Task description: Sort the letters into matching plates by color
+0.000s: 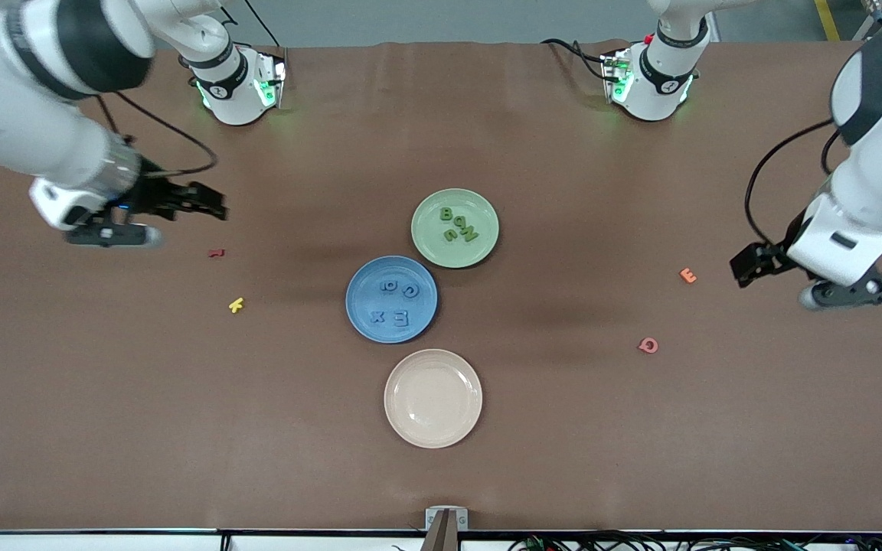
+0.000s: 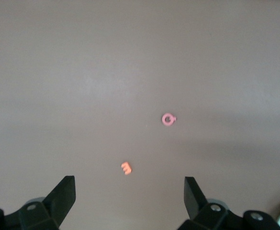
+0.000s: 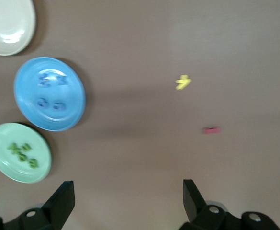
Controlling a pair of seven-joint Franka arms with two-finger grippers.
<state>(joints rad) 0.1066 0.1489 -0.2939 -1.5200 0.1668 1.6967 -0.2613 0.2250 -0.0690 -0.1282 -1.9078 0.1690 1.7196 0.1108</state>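
Observation:
Several green letters point(image 1: 458, 224) lie in the pale green plate point(image 1: 441, 249) at mid-table. Beside it, nearer the front camera, the blue plate point(image 1: 360, 300) holds several blue letters point(image 1: 393, 304). The right wrist view shows both: blue plate point(image 3: 29, 112) with blue letters point(image 3: 51, 91), and green plate point(image 3: 3, 141) with green letters point(image 3: 22, 153). My right gripper point(image 1: 215, 207) hangs open and empty over bare table toward the right arm's end point(image 3: 128, 196). My left gripper point(image 1: 743, 268) hangs open and empty over the left arm's end point(image 2: 129, 191).
A beige plate point(image 1: 432, 398) sits empty, nearer the front camera than the blue one. A red letter point(image 1: 216, 252) and a yellow letter point(image 1: 236, 305) lie near the right gripper. An orange letter point(image 1: 687, 275) and a pink letter point(image 1: 648, 345) lie near the left gripper.

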